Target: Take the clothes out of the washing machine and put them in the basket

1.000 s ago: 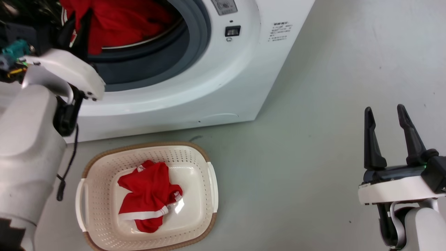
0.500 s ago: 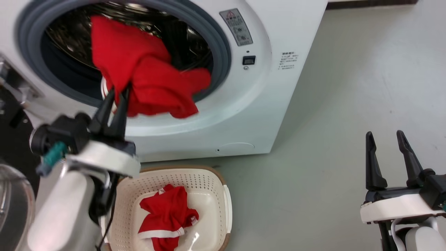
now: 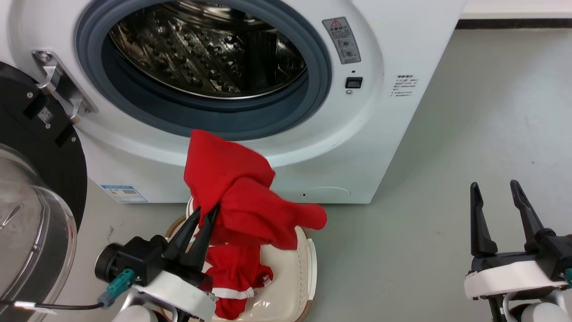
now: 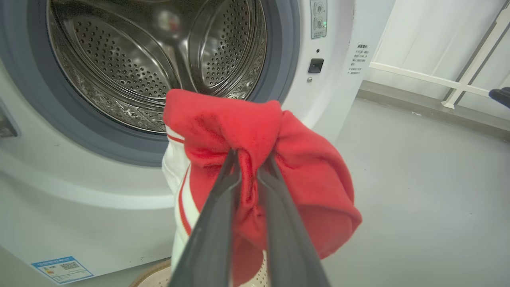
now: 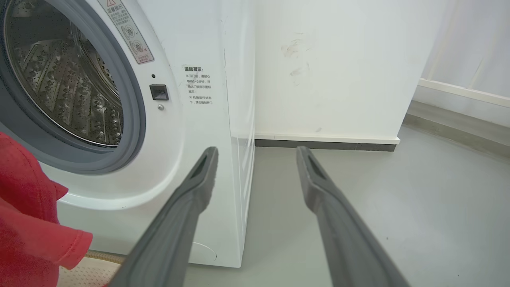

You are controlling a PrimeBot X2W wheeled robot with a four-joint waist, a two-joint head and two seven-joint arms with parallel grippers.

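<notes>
Nearly done: the washing machine [image 3: 393, 147] drum [image 3: 201, 53], upper centre, looks empty. One red garment [image 3: 237, 275] lies in the basket [image 3: 306, 264], lower centre. The left gripper [image 3: 206, 210], clamped on the second garment [image 3: 241, 197], holds it above. The right gripper [image 3: 493, 185] gapes, idle.

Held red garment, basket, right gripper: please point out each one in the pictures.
Held red garment [image 3: 241, 201]: head view, on its bunched middle.
Basket [image 3: 300, 264]: head view, on its right wall.
Right gripper [image 3: 493, 183]: head view, midway between its fingertips.
</notes>
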